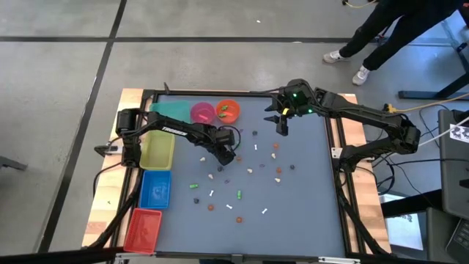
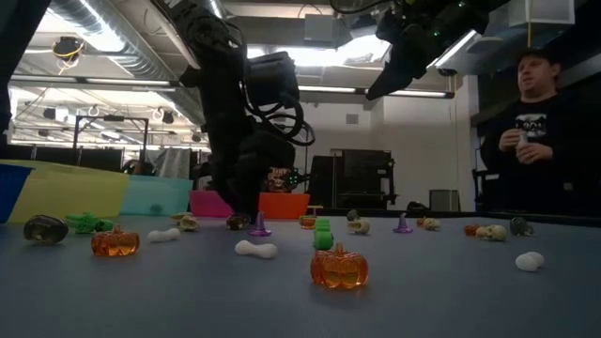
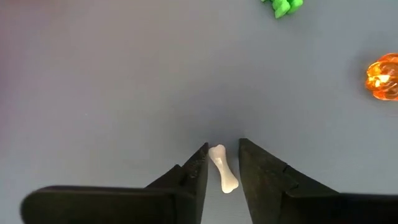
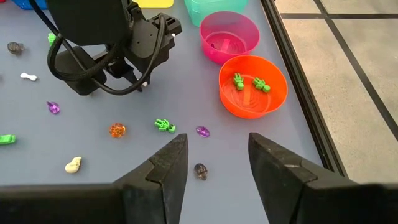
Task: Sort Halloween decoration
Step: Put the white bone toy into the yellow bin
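The left gripper is low on the tabletop, fingers straddling a white bone — not yet clamped — its long axis running along the gap. The right gripper hovers open, near the orange bowl.

This is looking like a robotics lab or workshop: a concrete floor is surrounding the tabletop, exposed ducts are running overhead, and a person is standing at the right edge.

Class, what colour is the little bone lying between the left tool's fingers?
White; the bone shows best in the left wrist view.
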Tool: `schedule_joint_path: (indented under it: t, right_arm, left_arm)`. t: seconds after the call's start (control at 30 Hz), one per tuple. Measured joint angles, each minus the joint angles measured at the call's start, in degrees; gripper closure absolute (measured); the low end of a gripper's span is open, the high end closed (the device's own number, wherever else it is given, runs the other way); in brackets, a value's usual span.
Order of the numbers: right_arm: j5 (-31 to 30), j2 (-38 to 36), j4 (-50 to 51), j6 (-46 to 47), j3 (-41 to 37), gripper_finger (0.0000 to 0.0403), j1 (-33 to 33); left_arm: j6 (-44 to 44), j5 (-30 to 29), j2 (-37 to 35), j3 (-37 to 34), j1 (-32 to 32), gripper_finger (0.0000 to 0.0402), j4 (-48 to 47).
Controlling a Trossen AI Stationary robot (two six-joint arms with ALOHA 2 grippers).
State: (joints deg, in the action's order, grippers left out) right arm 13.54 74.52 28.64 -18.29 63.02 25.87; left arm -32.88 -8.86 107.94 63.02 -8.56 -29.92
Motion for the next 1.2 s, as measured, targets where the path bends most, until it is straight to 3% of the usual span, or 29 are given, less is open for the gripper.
schedule_joint_path:
  t: [0.8, 1.2]
  right_arm:
    - [0.0, 0.0, 0.0, 0.0, 0.0, 0.0235, 0.0]
    - [0.0, 0.0, 0.0, 0.0, 0.0, 0.0235, 0.0]
  left_arm:
    - [0.0, 0.0, 0.0, -0.1, 0.0, 0.0339, -0.1]
    - [0.0, -0.3, 0.0, -0.1, 0.0, 0.0397, -0.1]
